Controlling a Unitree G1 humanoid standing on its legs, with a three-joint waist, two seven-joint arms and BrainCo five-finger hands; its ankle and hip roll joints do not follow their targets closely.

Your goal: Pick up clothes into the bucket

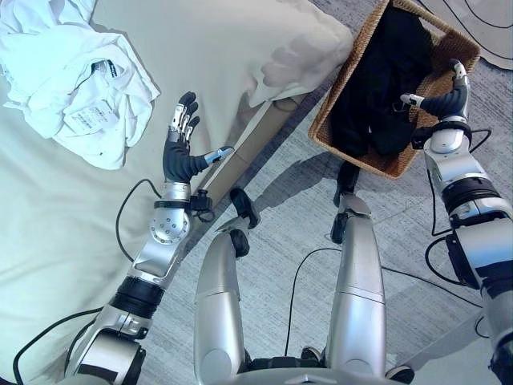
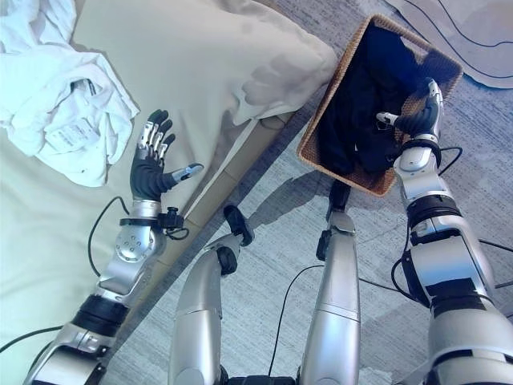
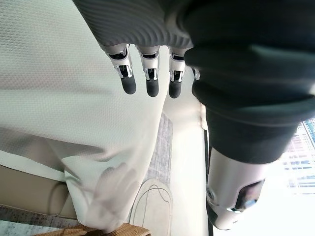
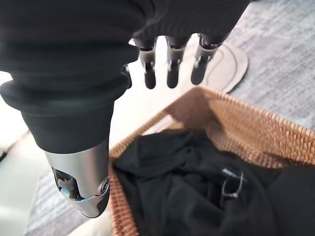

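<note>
A crumpled white garment point(image 1: 68, 84) lies on the pale bed point(image 1: 48, 233) at the upper left. My left hand point(image 1: 180, 148) hovers open above the bed near its edge, a short way right of the white garment, with nothing in it; its fingers point(image 3: 150, 81) are straight in the left wrist view. A woven wicker basket point(image 1: 345, 88) stands on the floor at the upper right with a black garment point(image 1: 381, 76) inside. My right hand point(image 1: 445, 100) hangs open over the basket's near right rim, empty; its fingers point(image 4: 170, 66) point past the black garment point(image 4: 197, 191).
A loose corner of the bed's pale cover hangs over the edge between the white garment and the basket. Grey carpet point(image 1: 288, 208) covers the floor beside the bed. A light round mat point(image 1: 481, 24) with dark lines lies beyond the basket.
</note>
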